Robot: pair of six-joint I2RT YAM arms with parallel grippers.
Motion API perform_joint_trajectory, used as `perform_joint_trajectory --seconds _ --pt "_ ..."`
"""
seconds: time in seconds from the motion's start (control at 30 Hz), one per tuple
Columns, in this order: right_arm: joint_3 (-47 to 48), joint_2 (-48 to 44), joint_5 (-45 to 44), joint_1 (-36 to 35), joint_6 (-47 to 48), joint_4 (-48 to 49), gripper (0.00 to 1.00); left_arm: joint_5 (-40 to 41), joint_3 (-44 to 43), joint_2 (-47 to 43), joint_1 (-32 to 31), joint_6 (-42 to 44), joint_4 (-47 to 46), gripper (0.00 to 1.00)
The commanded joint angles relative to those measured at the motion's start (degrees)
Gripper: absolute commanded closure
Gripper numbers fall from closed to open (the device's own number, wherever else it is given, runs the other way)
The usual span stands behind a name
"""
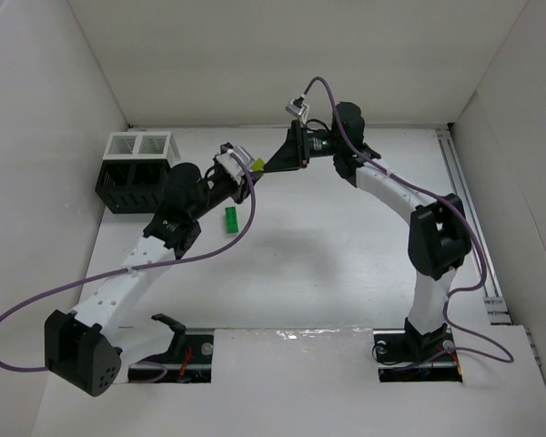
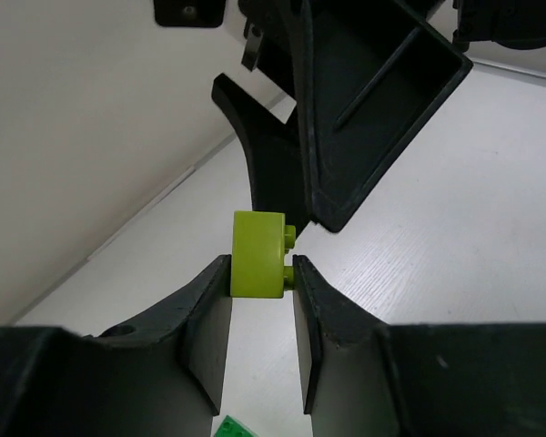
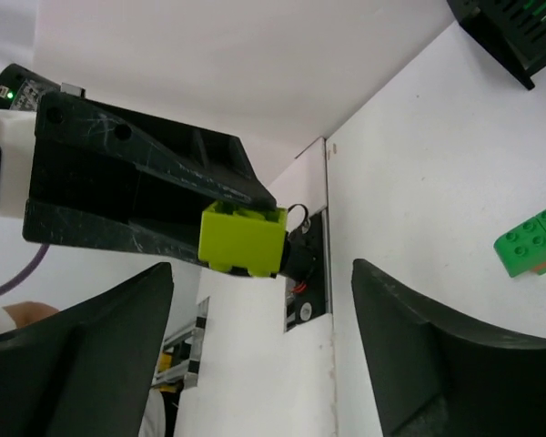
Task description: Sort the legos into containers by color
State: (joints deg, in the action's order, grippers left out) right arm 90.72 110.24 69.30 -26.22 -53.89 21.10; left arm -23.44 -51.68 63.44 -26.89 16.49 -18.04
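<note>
pinched lego (image 2: 257,255), clearest from left wrist

The white table (image 1: 346,264) carries a black slatted bin (image 1: 135,177) with a white bin behind it at its far left corner. A green lego (image 1: 229,218) lies flat on the bare top, left of the middle and well apart from the bins. A metal rail (image 1: 451,159) runs along the right edge.

Brick (image 2: 255,246) in L claw (image 2: 262,266), bins (image 1: 135,173) left

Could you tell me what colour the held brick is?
The brick is yellow-green, clearest in left wrist view.
</note>
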Motion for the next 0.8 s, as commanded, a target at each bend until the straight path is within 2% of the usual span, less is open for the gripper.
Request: perform_joint_trajectory --seconds 0.0,0.1,0.13,0.2,0.23,0.27,0.33,0.37,0.47,0.57,0.77 --pt "1.30 -5.63 -0.82 2.21 1.68 3.15 0.15 3.04 -1.93 -3.84 0.96 -4.52 0.01 1.00" --pt "0.25 -9.06 -3.02 6.25 3.52 3.15 0.12 7.17 -1.93 -4.64 5.17 -9.00 3.62 1.00" --pt "-0.45 -9.86 -3.90 7.22 5.09 3.15 0.11 9.01 -2.45 -4.64 8.93 -11.11 6.24 1.00" --pt "-0.45 -11.35 -8.72 8.90 11.58 -6.56 0.11 12.53 -5.17 -3.60 13.69 -17.00 9.50 1.00" --pt "0.24 -12.66 -10.48 9.51 21.18 -10.60 0.11 13.67 -6.05 -2.28 19.19 -18.76 10.91 1.00" --pt "0.77 -13.29 -12.76 9.52 26.41 -19.61 0.11 14.38 -6.93 -1.48 22.29 -20.34 12.92 1.00" --pt "1.39 -13.82 -19.45 8.99 35.55 -25.12 0.11 14.39 -10.17 0.36 28.18 -23.43 14.78 1.00" --pt "1.39 -13.82 -20.59 8.99 36.91 -26.71 0.11 14.39 -11.67 2.98 32.82 -24.04 17.31 1.00" --pt "1.39 -13.82 -22.19 8.99 38.93 -28.93 0.11 13.86 -18.26 8.60 38.56 -23.44 21.89 1.00" --pt "1.39 -13.82 -22.72 8.99 40.08 -29.45 0.11 14.39 -24.66 12.13 40.42 -20.81 23.92 1.00" --pt "1.39 -13.82 -22.72 8.99 42.02 -31.29 0.11 15.71 -40.50 24.52 42.10 -16.94 35.34 1.00"
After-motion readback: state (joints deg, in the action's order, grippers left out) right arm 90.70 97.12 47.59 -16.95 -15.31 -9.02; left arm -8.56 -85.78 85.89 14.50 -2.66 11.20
